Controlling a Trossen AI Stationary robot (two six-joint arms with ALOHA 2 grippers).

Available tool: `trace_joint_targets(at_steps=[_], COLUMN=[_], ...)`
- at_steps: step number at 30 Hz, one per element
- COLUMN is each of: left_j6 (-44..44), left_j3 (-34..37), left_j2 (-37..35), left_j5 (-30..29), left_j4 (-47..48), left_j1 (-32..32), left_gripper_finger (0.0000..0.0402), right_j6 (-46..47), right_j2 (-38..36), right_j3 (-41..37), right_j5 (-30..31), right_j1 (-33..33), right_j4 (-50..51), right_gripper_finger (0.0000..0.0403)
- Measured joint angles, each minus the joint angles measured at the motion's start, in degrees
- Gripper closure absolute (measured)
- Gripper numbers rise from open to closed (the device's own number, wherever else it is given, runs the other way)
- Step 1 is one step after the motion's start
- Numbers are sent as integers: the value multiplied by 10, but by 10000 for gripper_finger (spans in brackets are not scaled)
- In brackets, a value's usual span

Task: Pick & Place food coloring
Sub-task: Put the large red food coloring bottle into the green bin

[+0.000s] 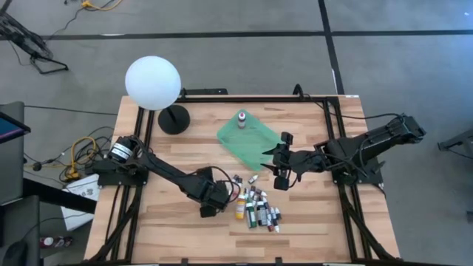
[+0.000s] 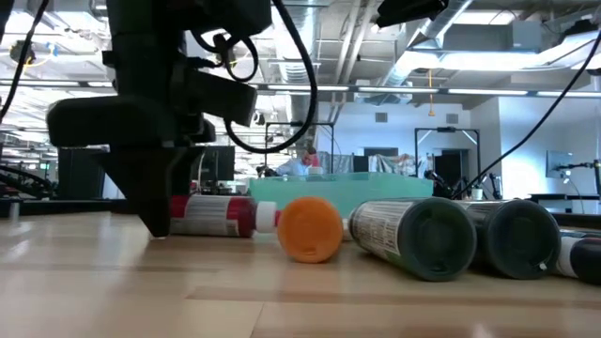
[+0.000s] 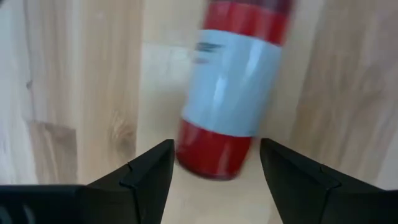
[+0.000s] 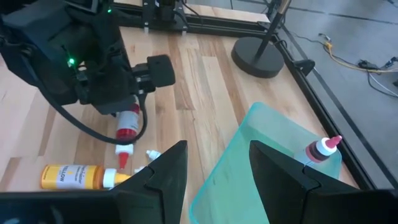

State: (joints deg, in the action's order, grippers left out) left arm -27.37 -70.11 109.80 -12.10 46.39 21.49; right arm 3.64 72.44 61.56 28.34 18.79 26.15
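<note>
Red bottle (image 3: 233, 93) lies seemingly untouched between the left gripper's (image 3: 214, 165) open jaws.

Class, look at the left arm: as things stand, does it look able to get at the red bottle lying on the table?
Probably yes: the left gripper stands open right over the red bottle, nothing between them.

Worktop (image 1: 170, 229): pale wood planks, smooth, faint sheen. Tray (image 4: 249, 155): translucent green plastic, glossy. Red food coloring bottle (image 3: 233, 93): shiny plastic, smooth pale label. Left claw (image 3: 214, 177): matt black plastic fingers (image 3: 146, 177). Lamp globe (image 1: 153, 83): smooth matt white.
</note>
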Motion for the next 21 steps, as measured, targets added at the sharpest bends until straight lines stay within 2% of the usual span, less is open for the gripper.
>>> trace_joint_targets(at_steps=[10, 21], left_j6=[73, 135], left_j3=[0, -34], left_j2=[0, -1], left_j5=[-4, -15], left_j4=[-29, -63], left_j1=[-5, -21], left_gripper_finger=[168, 168], right_j6=[0, -1], right_j2=[0, 0], right_j3=[0, 0], right_j5=[0, 0], right_j1=[0, 0], right_j4=[0, 2], right_gripper_finger=[239, 239])
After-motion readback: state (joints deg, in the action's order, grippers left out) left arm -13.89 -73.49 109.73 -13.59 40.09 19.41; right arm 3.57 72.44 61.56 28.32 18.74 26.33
